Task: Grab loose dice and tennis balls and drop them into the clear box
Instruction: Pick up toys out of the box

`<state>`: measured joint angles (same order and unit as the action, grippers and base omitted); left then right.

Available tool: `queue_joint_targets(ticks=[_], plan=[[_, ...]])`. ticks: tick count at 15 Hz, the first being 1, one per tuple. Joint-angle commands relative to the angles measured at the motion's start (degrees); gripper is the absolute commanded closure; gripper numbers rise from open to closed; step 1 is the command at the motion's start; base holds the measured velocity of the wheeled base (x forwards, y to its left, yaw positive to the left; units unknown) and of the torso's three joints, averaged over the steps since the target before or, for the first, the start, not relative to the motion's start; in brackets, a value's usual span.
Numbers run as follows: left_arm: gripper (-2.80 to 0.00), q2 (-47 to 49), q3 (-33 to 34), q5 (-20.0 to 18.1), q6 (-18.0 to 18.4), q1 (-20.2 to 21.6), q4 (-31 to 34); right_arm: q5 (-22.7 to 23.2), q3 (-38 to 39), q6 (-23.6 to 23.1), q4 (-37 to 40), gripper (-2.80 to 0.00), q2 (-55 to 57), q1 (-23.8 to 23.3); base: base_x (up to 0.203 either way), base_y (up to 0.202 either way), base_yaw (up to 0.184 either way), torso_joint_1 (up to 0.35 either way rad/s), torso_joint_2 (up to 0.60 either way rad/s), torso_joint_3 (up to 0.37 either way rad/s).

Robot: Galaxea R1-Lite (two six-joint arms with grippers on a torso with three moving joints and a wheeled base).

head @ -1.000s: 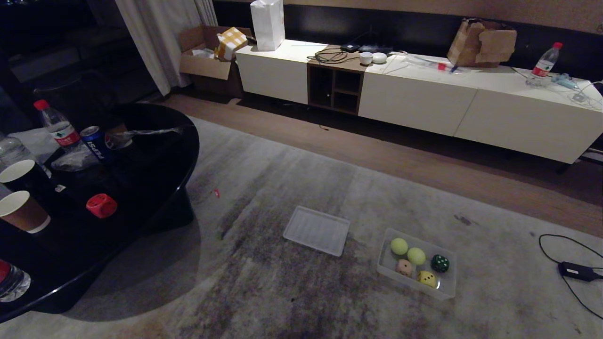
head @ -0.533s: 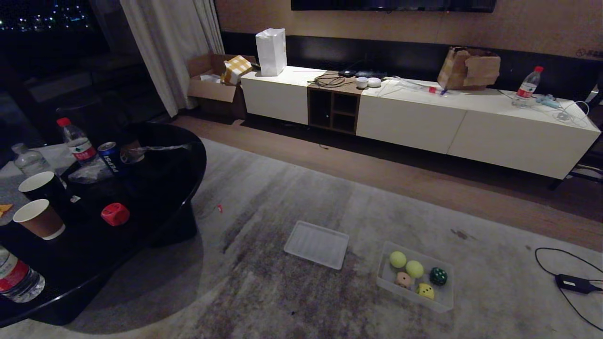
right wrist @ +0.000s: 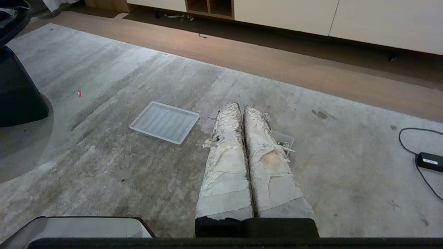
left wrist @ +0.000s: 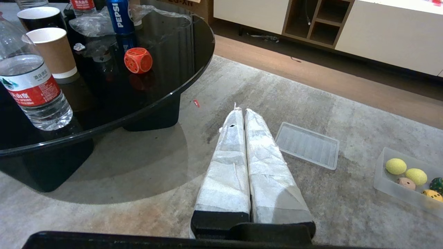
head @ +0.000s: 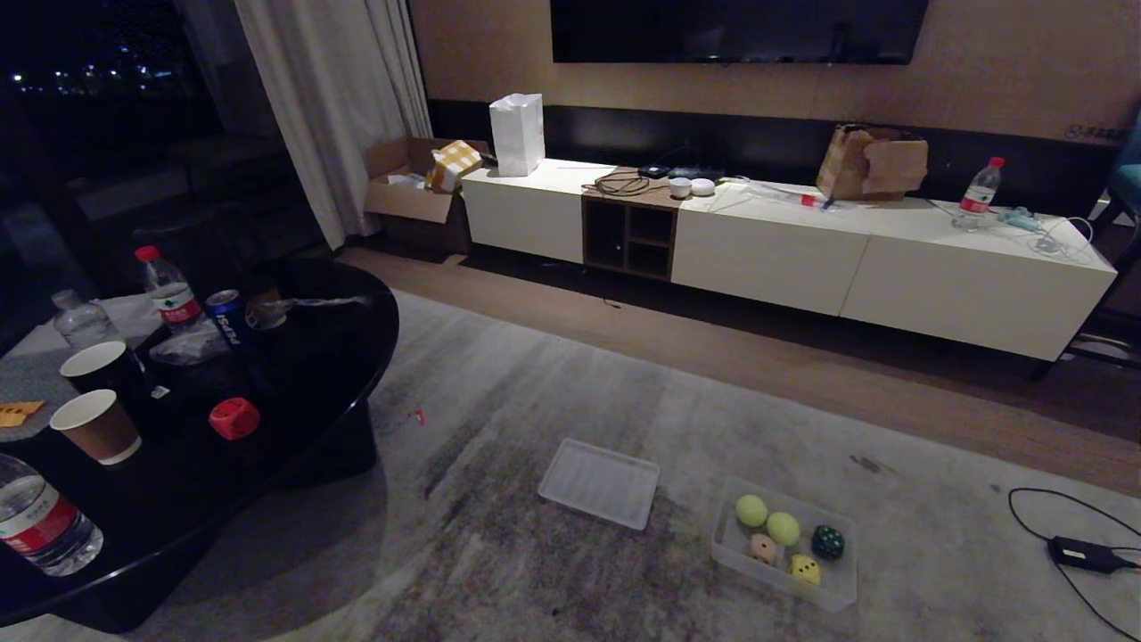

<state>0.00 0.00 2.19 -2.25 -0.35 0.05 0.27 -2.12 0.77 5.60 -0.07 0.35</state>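
Head view has tilted up over the last second: whole scene slid down the picture, TV and wall now showing, things themselves unmoved. Camera motion only, so likely the robot is straightening to look for what is left.

Grey worn carpet point(head: 553, 428) fills the floor. Round black glossy counter point(head: 339, 357) stands on the robot's left, carrying cups, bottles, a can. Flat ribbed translucent panel point(head: 599, 482) lies on the carpet, just beside the small clear plastic box point(head: 838, 593) to its right.

Left tool point(left wrist: 241, 112), tape-wrapped, fingers pressed together, empty, hanging over the carpet. Right tool point(right wrist: 241, 107), same wrapping, closed, empty, its tips in front of the box.

Inside the box: two fuzzy yellow-green tennis balls point(head: 767, 519), dark green die point(head: 827, 542), yellow die point(head: 805, 569), pinkish-beige die point(head: 762, 547).

Red die with pale pips point(head: 234, 417) sits alone on the counter, well apart from the box. Looks like the last loose piece; task nearly done.
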Motion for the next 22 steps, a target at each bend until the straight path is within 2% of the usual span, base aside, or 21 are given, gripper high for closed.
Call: queue_joint_targets(ticks=[1,6,10,13,15,22], plan=[[0.00,0.1,0.1,0.0,0.3,0.0,0.0,0.0,0.0,0.0,0.0,0.00,0.1,0.0,0.000,0.000,0.000,0.000,0.00,0.000],[0.00,0.1,0.1,0.0,1.2,0.0,0.0,-0.1,-0.1,0.0,0.1,0.00,0.1,0.0,0.003,0.001,0.030,0.027,-0.17,-0.182],[0.00,0.1,0.1,0.0,1.1,0.0,0.0,0.0,-0.1,0.0,0.1,0.00,0.2,0.0,0.000,-0.007,0.159,0.173,-0.48,-0.274],[0.00,0.1,0.1,-0.1,1.1,0.0,0.0,0.0,-0.1,0.0,0.1,0.00,0.1,0.0,-0.001,-0.009,0.164,0.059,-0.13,-0.079],[0.00,0.1,0.1,-0.1,1.1,0.0,0.0,0.0,-0.1,0.0,0.1,0.00,0.1,0.0,-0.002,-0.006,0.126,0.002,0.08,0.056],[0.00,0.1,0.1,0.0,1.0,0.0,0.0,0.0,-0.1,0.1,0.1,0.00,0.1,0.0,0.000,0.000,0.000,-0.112,0.39,0.267]])
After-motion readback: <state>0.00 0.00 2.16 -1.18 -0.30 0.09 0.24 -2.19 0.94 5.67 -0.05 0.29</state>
